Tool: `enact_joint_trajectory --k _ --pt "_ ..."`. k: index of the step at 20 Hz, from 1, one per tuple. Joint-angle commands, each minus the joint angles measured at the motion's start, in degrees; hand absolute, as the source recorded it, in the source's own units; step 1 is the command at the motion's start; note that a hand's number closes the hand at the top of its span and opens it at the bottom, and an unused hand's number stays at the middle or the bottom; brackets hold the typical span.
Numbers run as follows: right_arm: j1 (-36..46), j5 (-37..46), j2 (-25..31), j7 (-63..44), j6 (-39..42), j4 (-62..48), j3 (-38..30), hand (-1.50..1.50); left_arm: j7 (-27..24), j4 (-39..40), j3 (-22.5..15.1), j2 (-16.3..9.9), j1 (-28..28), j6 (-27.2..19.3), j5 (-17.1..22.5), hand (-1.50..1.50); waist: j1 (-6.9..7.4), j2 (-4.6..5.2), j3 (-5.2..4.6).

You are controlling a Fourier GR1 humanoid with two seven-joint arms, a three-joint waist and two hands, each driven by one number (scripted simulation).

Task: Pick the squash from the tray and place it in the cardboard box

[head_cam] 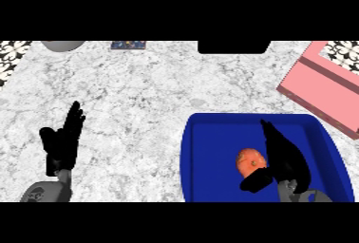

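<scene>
An orange squash (248,160) lies in the blue tray (210,142) at the lower right of the head view. My right hand (284,154) hovers over the tray just right of the squash, fingers straight and pointing away, thumb (254,180) angled under the squash's near side; it is open and partly hides the squash. The pink cardboard box (326,90) sits at the right edge, beyond the tray. My left hand (63,140) rests open at the lower left, fingers up, over the marble counter.
A grey round object (63,45) and a small dark blue patterned item (128,45) lie at the counter's far edge. A black rectangular thing (233,46) sits at the far middle. Patterned floor tiles show in both upper corners.
</scene>
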State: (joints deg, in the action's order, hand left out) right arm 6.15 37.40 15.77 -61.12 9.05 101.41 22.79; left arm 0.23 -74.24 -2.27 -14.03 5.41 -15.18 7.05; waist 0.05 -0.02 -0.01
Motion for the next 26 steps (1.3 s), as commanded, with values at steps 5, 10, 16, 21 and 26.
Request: enact_joint_trajectory --k 5,10,16,21,26 --pt "2.2 4.3 -5.11 2.65 -1.19 -10.94 -2.58 -1.5 -1.57 1.5 1.99 1.33 -0.22 0.72 -1.39 0.0 0.12 0.09 0.0" --pt "-2.34 6.74 -6.11 2.88 1.64 -4.42 -3.34 -1.5 0.59 -2.65 1.0 3.29 -2.55 1.72 -3.78 0.0 -0.03 -0.02 0.0" --pt "1.44 8.82 -5.53 12.5 -2.0 -10.37 -4.64 1.5 1.05 -3.54 2.69 2.12 -2.82 2.93 -3.53 0.0 0.18 -0.01 0.02" --pt "4.18 13.1 -6.11 17.39 -5.8 -17.74 -6.43 1.5 4.55 -3.09 2.34 3.96 1.02 1.26 -5.36 0.0 0.14 0.03 0.02" --pt "4.5 16.71 -7.22 17.05 -1.11 -17.63 -0.3 1.5 -0.45 3.25 4.34 4.01 2.65 2.29 -5.26 0.0 0.06 0.09 -0.01"
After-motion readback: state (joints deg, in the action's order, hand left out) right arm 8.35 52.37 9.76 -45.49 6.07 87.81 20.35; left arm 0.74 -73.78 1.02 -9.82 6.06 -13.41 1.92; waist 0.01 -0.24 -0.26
